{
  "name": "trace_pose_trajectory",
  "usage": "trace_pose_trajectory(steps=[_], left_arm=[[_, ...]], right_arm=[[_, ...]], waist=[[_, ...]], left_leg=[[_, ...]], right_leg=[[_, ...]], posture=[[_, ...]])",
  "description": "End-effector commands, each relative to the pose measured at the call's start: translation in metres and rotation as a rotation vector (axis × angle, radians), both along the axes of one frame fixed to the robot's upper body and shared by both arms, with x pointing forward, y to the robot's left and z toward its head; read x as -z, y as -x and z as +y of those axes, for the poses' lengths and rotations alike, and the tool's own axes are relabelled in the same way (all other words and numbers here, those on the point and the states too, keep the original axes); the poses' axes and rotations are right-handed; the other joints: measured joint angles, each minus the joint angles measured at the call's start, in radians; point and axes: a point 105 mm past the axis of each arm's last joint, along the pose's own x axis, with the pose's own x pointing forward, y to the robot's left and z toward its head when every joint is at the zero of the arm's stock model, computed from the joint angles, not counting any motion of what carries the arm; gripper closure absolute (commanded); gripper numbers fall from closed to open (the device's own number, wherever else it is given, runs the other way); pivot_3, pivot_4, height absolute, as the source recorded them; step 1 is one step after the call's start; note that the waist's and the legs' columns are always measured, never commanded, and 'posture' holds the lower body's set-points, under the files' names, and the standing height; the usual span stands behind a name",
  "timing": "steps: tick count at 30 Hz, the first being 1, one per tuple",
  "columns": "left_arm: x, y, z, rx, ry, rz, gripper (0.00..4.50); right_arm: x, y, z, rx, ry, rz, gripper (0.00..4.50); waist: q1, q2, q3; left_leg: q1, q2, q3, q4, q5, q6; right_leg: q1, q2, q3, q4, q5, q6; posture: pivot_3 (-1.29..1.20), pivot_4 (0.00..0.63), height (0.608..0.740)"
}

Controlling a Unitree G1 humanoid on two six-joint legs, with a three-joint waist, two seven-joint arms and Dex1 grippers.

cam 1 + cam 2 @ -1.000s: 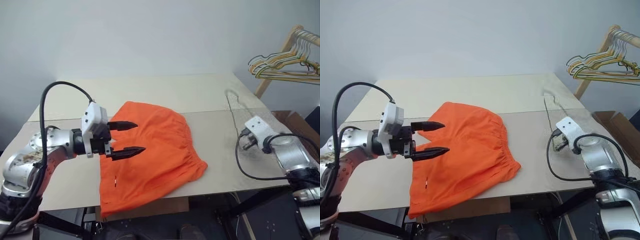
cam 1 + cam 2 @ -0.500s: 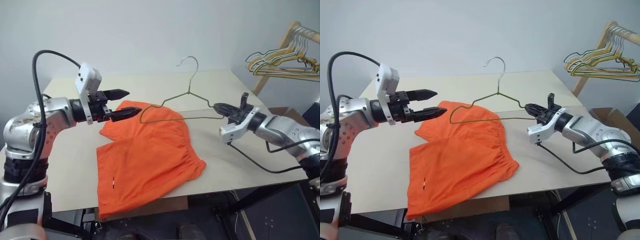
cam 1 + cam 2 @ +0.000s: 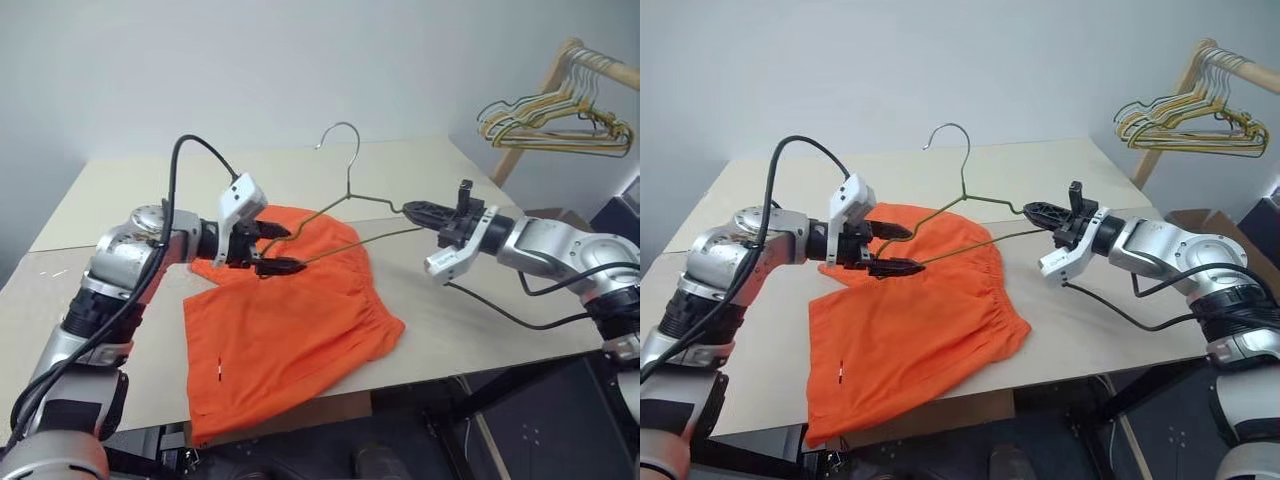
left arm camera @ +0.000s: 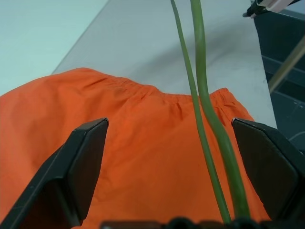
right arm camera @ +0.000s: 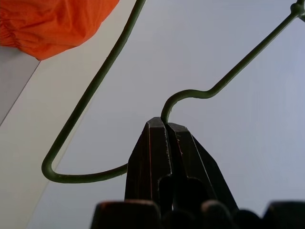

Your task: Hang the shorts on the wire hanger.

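The shorts [image 3: 280, 320] lie spread flat on the table [image 3: 460, 310], one edge hanging over its near side. Above them the wire hanger [image 3: 345, 205] is held upright in the air, hook up. The right hand [image 3: 412, 210] is clamped on the hanger's right corner. The left hand [image 3: 282, 250] is open at the hanger's left end, its fingers [image 4: 83, 162] either side of the wire, seemingly not touching. More hangers [image 3: 550, 125] hang on a wooden rack behind.

Shorts [image 3: 280, 330] bottom hem draped past table [image 3: 450, 320] edge, white mark illegible
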Motion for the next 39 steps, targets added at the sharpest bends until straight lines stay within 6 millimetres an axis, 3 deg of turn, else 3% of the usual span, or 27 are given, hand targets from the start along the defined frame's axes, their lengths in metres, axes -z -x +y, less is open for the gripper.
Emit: trace_pose_trajectory(steps=[1,4,15,16,19,23,28,33,36,39], left_arm=[[0.003,0.000,-0.004,0.035,-0.055,-0.017,0.18],[0.009,0.000,-0.003,0.049,-0.085,-0.016,0.85],[0.006,-0.002,-0.001,0.029,-0.062,-0.009,4.33],[0.005,-0.003,-0.001,0.018,-0.056,-0.005,4.48],[0.004,-0.007,0.003,-0.021,-0.053,-0.006,4.48],[0.003,-0.006,0.011,-0.043,-0.056,-0.018,4.50],[0.014,-0.003,0.034,-0.044,-0.203,-0.114,4.50],[0.028,0.003,0.045,0.049,-0.359,-0.238,4.50],[0.023,0.004,0.037,0.069,-0.320,-0.245,4.50],[0.019,0.004,0.032,0.096,-0.293,-0.264,4.50]], right_arm=[[-0.024,0.003,0.008,-0.036,-0.013,-0.067,4.50],[-0.026,0.003,0.008,-0.032,-0.012,-0.072,4.50],[-0.031,0.001,0.006,-0.005,-0.024,-0.085,4.50],[-0.031,0.002,0.006,-0.007,-0.026,-0.082,4.50],[-0.030,0.005,0.009,-0.025,-0.051,-0.057,4.50],[-0.024,0.014,0.007,-0.047,-0.064,0.027,3.49],[-0.020,0.033,0.004,-0.098,-0.133,0.252,1.84],[-0.023,0.040,0.002,0.030,-0.387,0.776,0.04],[-0.013,0.048,0.005,0.156,-0.394,1.251,0.01],[-0.008,0.041,0.013,0.244,-0.349,1.374,0.01]], waist=[[-0.003,0.000,0.000],[-0.012,0.000,0.000],[-0.029,0.000,0.000],[-0.029,0.000,0.000],[-0.029,0.000,0.000],[-0.029,0.000,0.000],[-0.028,0.000,0.000],[-0.025,0.000,0.000],[-0.015,0.000,0.000],[0.002,0.001,0.000]], left_leg=[[0.000,0.000,0.000,0.000,0.000,0.000],[0.001,0.000,-0.002,0.000,0.000,0.000],[0.001,0.000,-0.005,0.000,0.000,0.000],[0.001,0.000,-0.005,0.000,0.000,0.000],[0.001,0.000,-0.005,0.000,0.000,0.001],[0.001,0.000,-0.005,0.000,0.000,0.001],[0.001,0.000,-0.005,0.000,0.000,0.001],[0.003,0.001,-0.007,0.001,-0.001,0.002],[0.003,0.001,-0.008,0.005,-0.006,0.011],[0.001,0.002,-0.009,0.006,-0.007,0.013]], right_leg=[[0.000,0.000,0.000,0.000,0.000,0.000],[0.000,0.000,0.001,0.001,0.000,0.000],[0.000,0.000,0.001,0.002,0.000,0.000],[0.000,0.000,0.001,0.002,0.000,0.000],[0.000,0.000,0.001,0.002,0.000,0.000],[0.000,0.000,0.001,0.002,0.000,0.000],[0.000,0.000,0.002,0.002,0.000,0.000],[0.004,0.000,0.001,0.001,0.000,0.000],[0.005,0.000,0.000,0.004,0.000,0.001],[0.003,0.000,-0.001,0.004,0.000,0.000]], posture=[[-0.16,0.000,0.740],[-0.17,0.000,0.740],[-0.16,0.000,0.740],[-0.16,0.000,0.740],[-0.16,0.000,0.740],[-0.15,0.000,0.740],[-0.13,0.000,0.740],[-0.11,0.000,0.740],[-0.10,0.000,0.740],[-0.10,0.000,0.740]])
